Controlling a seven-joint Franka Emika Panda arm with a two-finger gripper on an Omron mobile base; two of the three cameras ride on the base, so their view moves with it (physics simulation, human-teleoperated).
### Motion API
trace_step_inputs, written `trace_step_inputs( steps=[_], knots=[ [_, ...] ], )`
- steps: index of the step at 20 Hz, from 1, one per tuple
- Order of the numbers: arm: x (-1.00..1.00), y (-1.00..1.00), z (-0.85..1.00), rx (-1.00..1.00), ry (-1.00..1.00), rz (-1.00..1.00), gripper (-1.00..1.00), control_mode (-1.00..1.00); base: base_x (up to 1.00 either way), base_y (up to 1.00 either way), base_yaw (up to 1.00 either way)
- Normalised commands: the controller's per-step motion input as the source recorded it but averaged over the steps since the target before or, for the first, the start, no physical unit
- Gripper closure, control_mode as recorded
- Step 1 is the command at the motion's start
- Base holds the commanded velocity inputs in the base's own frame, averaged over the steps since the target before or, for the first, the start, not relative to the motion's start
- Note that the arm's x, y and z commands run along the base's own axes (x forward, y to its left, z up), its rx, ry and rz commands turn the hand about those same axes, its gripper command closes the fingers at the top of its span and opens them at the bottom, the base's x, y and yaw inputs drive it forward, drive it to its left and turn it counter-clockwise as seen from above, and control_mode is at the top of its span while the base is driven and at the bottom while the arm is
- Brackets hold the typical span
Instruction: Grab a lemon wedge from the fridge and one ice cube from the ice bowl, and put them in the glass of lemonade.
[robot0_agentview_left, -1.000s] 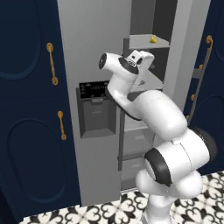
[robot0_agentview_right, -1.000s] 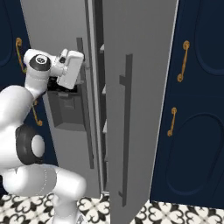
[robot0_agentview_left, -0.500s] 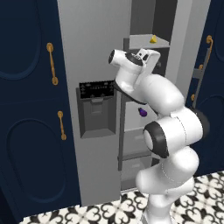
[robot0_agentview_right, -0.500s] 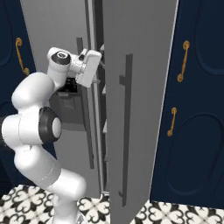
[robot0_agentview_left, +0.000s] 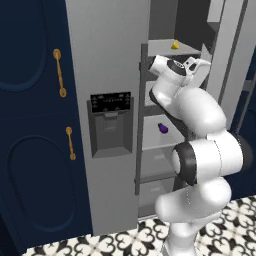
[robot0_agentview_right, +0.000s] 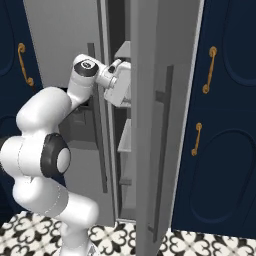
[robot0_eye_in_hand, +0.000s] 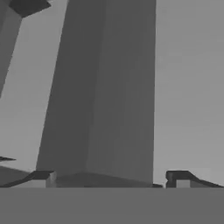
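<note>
The grey fridge (robot0_agentview_left: 107, 60) has its right door (robot0_agentview_right: 150, 125) swung open, showing grey shelves. A tiny yellow lemon wedge (robot0_agentview_left: 174, 45) lies on the upper shelf. My white hand (robot0_agentview_left: 194, 64) reaches in just below and to the right of that shelf. In the right base view the hand (robot0_agentview_right: 118, 82) goes in behind the open door's edge. In the hand view my gripper (robot0_eye_in_hand: 111, 180) is open, its fingertips (robot0_eye_in_hand: 43, 178) wide apart with only grey fridge walls ahead. The ice bowl and the glass of lemonade are out of view.
A small purple eggplant (robot0_agentview_left: 162, 128) sits on a lower shelf. The left fridge door carries the black dispenser recess (robot0_agentview_left: 111, 125). Navy cabinets with gold handles (robot0_agentview_left: 60, 72) flank the fridge on both sides. The open door's dark bar handle (robot0_agentview_right: 161, 150) stands close to my arm.
My arm has swung right from the dispenser front into the open fridge compartment, and the hand has stayed at about the same height, just below the upper shelf. The jaws have stayed open.
</note>
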Motion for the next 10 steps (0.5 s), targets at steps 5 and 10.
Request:
trace_step_inputs(
  steps=[5, 10],
  knots=[
    [-0.73, -1.00, 0.00, 0.00, 0.00, -0.15, -1.00, -1.00, 0.00, 0.00, 0.00],
    [-0.43, -1.00, 0.00, 0.00, 0.00, -0.03, -1.00, -1.00, 0.00, 0.00, 0.00]
  ],
)
